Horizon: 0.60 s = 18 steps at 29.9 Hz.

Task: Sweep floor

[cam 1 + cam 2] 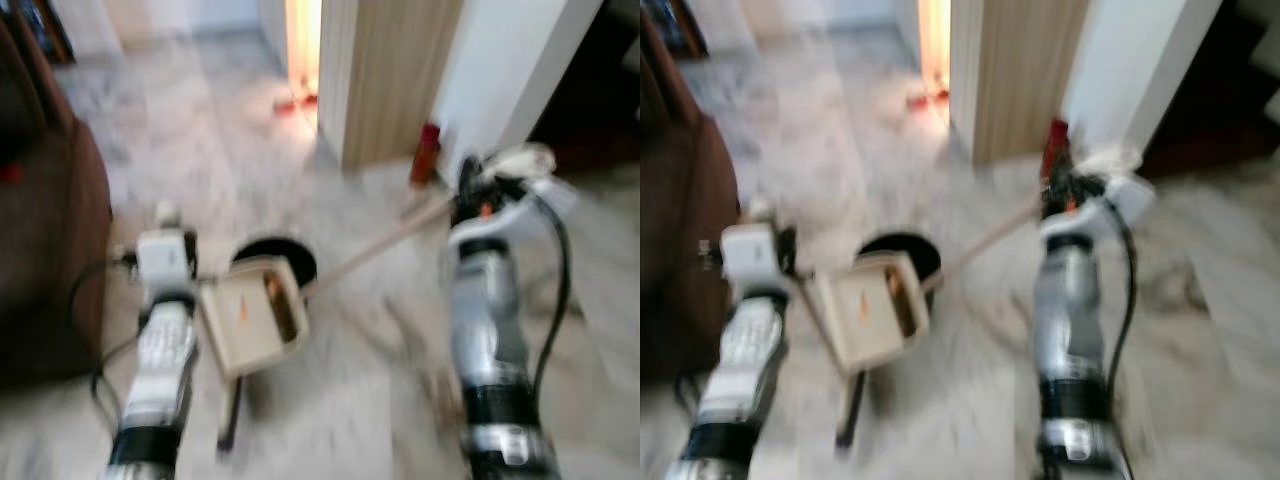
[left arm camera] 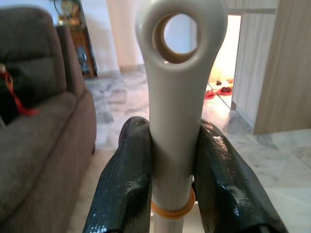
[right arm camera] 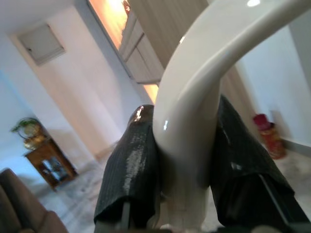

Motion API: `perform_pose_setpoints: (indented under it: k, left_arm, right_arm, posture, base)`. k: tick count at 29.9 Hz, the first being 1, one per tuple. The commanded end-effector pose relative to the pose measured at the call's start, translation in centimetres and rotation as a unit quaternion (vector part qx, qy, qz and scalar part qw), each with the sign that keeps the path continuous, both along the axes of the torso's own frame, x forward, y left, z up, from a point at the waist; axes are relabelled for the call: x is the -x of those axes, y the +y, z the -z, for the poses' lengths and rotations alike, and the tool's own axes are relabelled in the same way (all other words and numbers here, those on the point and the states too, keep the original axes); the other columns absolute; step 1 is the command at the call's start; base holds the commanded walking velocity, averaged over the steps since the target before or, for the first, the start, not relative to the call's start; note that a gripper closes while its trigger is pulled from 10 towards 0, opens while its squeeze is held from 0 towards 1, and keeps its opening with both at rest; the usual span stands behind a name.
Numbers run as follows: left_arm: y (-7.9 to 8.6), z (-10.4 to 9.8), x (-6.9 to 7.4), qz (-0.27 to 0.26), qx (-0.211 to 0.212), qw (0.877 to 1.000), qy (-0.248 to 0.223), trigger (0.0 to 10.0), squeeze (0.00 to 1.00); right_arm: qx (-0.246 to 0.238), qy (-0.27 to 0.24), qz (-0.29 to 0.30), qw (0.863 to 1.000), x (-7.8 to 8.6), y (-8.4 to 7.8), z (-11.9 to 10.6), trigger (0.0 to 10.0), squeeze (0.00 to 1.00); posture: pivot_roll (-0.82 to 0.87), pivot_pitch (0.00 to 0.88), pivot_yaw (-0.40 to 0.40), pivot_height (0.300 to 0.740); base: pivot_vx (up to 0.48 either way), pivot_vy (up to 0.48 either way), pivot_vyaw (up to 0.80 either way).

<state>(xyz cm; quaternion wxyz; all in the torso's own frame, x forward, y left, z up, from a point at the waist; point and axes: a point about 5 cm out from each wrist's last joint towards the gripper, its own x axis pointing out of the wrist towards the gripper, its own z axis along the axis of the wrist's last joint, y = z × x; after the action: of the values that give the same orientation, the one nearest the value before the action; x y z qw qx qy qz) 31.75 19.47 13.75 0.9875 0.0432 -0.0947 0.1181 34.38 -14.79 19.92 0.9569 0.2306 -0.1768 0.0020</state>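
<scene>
While the blurred head views show a beige dustpan (image 1: 250,320) and a long broom handle (image 1: 375,248) over the marble floor (image 1: 350,400), the wrist views show the grips: left gripper (image 2: 174,160) clamped on the dustpan's looped handle beside a brown sofa (image 2: 39,145), right gripper (image 3: 187,160) clamped on the broom's curved white end. No writing is legible.

Right gripper (image 3: 187,179) fingers clamped on a curved cream handle (image 3: 204,92); wooden cabinet (image 3: 46,162) beyond.
</scene>
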Motion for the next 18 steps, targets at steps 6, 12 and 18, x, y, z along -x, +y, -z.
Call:
perform_pose_setpoints:
  k: [6,12,18]
  left_arm:
    - [-0.85,-1.17,-0.29,0.013,-0.009,0.999,-0.029,10.0,0.00]
    - [-0.79,-1.21,-0.29,0.011,-0.009,0.999,-0.030,10.0,0.00]
    - [-0.72,-1.28,-0.30,0.007,-0.010,0.999,-0.032,10.0,0.00]
  right_arm:
    - [-0.020,-0.035,0.008,0.999,0.30,-0.77,-1.55,10.0,0.00]
    - [-0.019,-0.037,0.005,0.999,0.31,-0.66,-1.61,10.0,0.00]
    - [-0.011,-0.042,-0.005,0.999,0.34,-0.38,-1.81,10.0,0.00]
  posture:
    - [0.00,0.000,-0.012,0.740]
    - [0.00,0.000,-0.014,0.740]
    - [0.00,0.000,-0.019,0.740]
  base:
    - [0.349,0.000,0.00]
    - [0.352,0.000,0.00]
    - [0.351,0.000,0.34]
